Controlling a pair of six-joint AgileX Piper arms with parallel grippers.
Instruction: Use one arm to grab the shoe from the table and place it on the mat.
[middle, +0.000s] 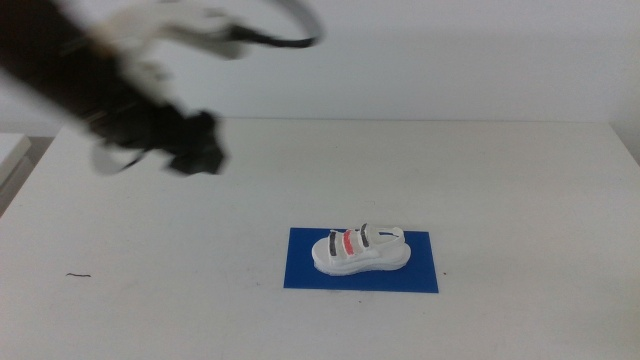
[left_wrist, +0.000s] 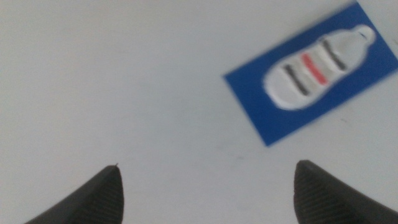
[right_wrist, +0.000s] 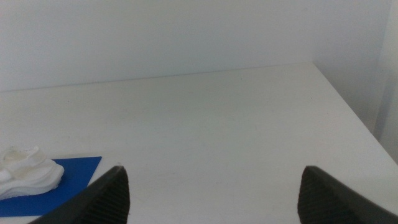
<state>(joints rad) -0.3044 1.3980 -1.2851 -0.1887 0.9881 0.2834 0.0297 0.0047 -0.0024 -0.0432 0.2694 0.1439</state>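
Note:
The white shoe (middle: 360, 249) with two dark straps and a red one lies on the dark blue mat (middle: 305, 270), on the white table (middle: 500, 180) right of centre. The left arm (middle: 90, 80) reaches in from the upper left, blurred. Its gripper (middle: 195, 150) hangs high above the table, up and left of the mat, open and empty. In the left wrist view the shoe (left_wrist: 317, 65) and mat (left_wrist: 273, 118) lie well beyond the open gripper (left_wrist: 205, 186). The right gripper (right_wrist: 214, 193) is open, out of the middle view; its wrist view shows the shoe (right_wrist: 25, 171) and a mat corner (right_wrist: 78, 168).
A small dark mark (middle: 78, 275) lies on the table at the front left. The table's far edge meets a pale wall. Its right edge (right_wrist: 354, 112) shows in the right wrist view.

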